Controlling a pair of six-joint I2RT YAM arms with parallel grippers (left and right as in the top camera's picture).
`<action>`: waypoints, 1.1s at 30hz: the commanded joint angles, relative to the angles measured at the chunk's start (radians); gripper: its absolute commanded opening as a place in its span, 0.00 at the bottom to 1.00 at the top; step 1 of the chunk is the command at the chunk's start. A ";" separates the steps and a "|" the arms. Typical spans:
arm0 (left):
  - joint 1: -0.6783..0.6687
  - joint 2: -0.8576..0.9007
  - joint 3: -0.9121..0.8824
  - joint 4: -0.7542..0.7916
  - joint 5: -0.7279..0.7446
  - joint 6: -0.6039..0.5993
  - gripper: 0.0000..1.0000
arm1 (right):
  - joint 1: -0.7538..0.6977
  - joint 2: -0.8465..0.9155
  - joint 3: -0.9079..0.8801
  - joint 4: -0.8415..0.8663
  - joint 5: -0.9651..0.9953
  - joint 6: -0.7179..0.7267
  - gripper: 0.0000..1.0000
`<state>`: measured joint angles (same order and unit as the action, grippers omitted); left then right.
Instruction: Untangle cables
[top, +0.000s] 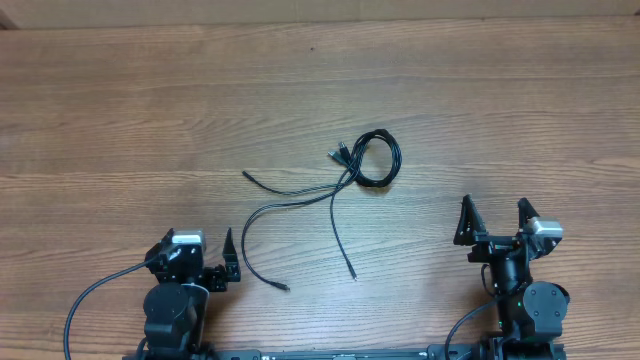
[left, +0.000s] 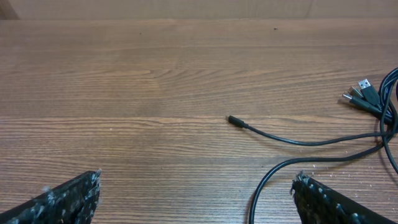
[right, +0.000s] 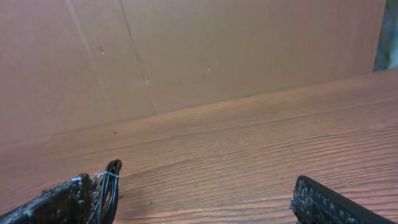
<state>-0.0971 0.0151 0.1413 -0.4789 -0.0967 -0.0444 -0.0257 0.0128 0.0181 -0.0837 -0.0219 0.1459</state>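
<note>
- When looking from overhead, can find the cables (top: 352, 177) around the middle of the worktop, a little toward the right edge, flat on the surface and held by nothing.
- Form one bundle with its long axis on the diagonal: from the tight coil (top: 397, 158) on the far-right side down to the loose tails (top: 246, 240), spread toward the near-left corner.
- Shows the left gripper (left: 196, 200) at the near edge, left part, fingers spread wide, with only bare worktop and one strand in view between them, gripping nothing.
- Shows the right gripper (top: 495, 222) at the near edge, right part, also spread wide and empty.
- Places the loose tails ahead and to the right of the left gripper, with one tail tip (top: 285, 288) near it; so probably the nearer arm for the free ends.
- Places the coil ahead and to the left of the right gripper, apart from it but closer than to the left one; probably the better arm for lifting or pinning the knot.
- Seems to call for pulling along that diagonal, the two ends in opposite directions, not across it.
- Cannot tell from these views the number of strands inside the coil, nor whether truly knotted or only looped.
</note>
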 joint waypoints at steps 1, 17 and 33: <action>0.007 -0.010 -0.007 0.001 0.012 0.012 1.00 | -0.005 -0.010 -0.010 0.004 -0.003 0.006 1.00; 0.007 -0.010 -0.007 0.001 0.012 0.012 1.00 | -0.005 -0.010 -0.010 0.003 -0.003 0.006 1.00; 0.007 -0.010 -0.007 0.001 0.012 0.012 1.00 | -0.005 -0.010 -0.010 0.003 -0.003 0.006 1.00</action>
<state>-0.0971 0.0151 0.1417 -0.4789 -0.0971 -0.0444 -0.0257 0.0128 0.0181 -0.0837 -0.0223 0.1463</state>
